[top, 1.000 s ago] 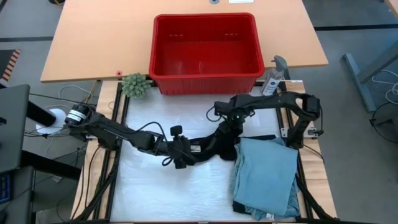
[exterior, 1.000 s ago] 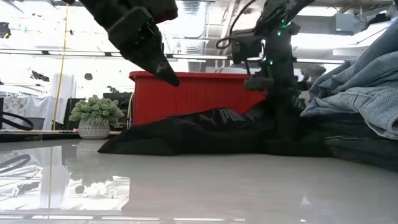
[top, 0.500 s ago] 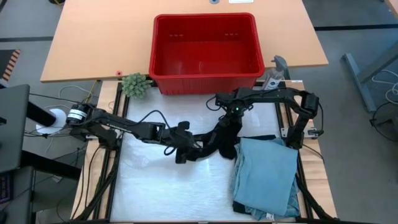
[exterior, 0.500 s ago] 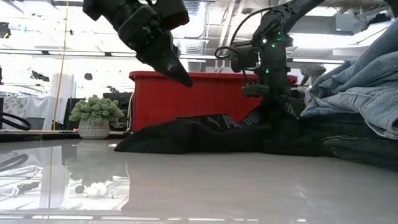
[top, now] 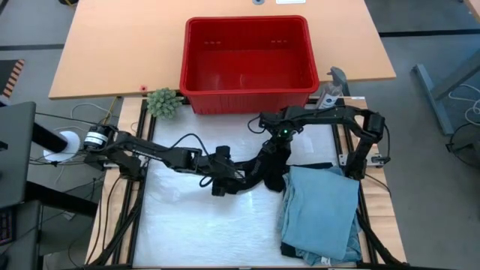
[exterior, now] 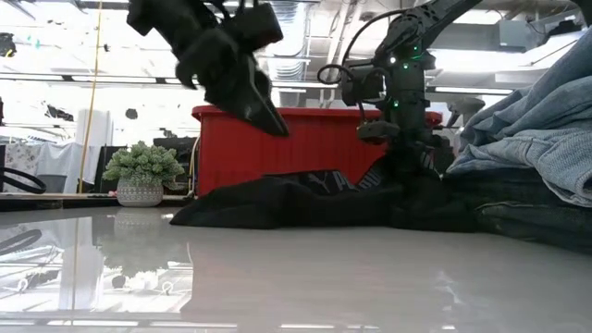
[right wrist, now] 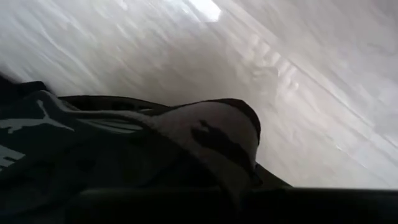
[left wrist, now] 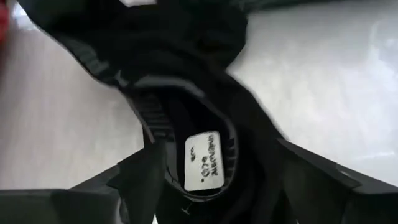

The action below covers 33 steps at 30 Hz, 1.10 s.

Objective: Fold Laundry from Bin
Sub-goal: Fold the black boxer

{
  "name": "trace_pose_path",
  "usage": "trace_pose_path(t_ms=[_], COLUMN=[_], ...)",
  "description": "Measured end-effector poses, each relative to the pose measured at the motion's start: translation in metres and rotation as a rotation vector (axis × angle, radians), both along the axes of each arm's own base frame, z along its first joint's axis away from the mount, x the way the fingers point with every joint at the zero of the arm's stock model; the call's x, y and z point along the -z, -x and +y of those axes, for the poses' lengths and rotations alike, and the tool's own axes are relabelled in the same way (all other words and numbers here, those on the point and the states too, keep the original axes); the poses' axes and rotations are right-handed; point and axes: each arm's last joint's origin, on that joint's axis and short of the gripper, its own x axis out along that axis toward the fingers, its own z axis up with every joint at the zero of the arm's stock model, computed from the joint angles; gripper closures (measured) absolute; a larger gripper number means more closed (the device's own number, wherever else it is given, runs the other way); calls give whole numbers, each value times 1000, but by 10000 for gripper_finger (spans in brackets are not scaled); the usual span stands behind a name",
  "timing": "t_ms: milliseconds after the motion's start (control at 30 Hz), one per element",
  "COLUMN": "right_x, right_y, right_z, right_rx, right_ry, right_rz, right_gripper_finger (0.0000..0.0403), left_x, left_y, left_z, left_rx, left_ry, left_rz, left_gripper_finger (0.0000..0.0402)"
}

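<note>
Black garment (top: 259, 174) lay crumpled on the desk (top: 187, 232), in front of the empty red bin (top: 247, 54). Its long axis ran roughly side to side, from the left gripper (top: 225, 180) across to the right gripper (top: 279, 154).

Left jaws stood apart, lifted clear of the cloth in the low view; no hold. The garment's near end lay directly ahead of and just below them. In the left wrist view the waistband with a white label (left wrist: 205, 163) sat between the two fingers (left wrist: 137, 174), not touching either as far as I could tell.

Right jaws were clamped together on the far end of the same garment, pinning it near the desk; a fold of dark cloth bulged just ahead of them in the right wrist view.

Blue folded stack (top: 321, 214) lay beside the right gripper, toward the desk's front.

Judgement: left arm was nearer the free end; a short descent straight ahead would have regrasped the waistband
</note>
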Motion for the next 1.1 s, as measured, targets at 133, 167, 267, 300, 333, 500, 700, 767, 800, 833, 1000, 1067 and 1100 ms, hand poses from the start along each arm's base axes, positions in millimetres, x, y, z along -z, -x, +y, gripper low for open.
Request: trace_pose_path(t_ms=[133,167,267,300,333,500,700,767,800,833,1000,1067,1100], right_x=[0,0,0,0,0,0,0,0,0,0,0,0,0], right_y=[-1,-1,-2,-2,-2,-2,-3,-3,-3,-3,-3,-3,-3], right_z=[0,-1,-1,-1,0,-1,-2,-1,-2,-1,-1,-1,-1], right_rx=[-3,-3,-6,-13,-15,-16,-26,-27,-30,-38,-44,-50,-53], right_ry=[3,4,4,2,-4,-18,-15,-14,-15,-17,-29,-29,-28], right_rz=[-13,-14,-18,-20,-23,-34,-39,-40,-40,-41,-51,-51,-52], right_gripper_finger=[387,387,387,387,387,387,387,387,387,387,387,387,387], left_x=[10,10,12,12,13,21,30,39,42,44,56,56,55], left_y=[-3,-3,-5,-5,-5,-9,-17,-17,-19,-21,-21,-21,-22], left_z=[0,-1,-2,-2,-1,-2,-3,-4,-4,-4,-4,-4,-3], left_rx=[-38,-34,-58,-68,-70,-59,-72,-73,-74,-79,-105,-110,-119], left_ry=[4,4,-29,-37,-38,-37,-34,-38,-39,-39,-40,-42,-48], left_rz=[24,24,14,16,21,30,11,41,38,36,84,80,70], left_gripper_finger=[108,106,105,105,105,105,105,105,105,105,105,105,105])
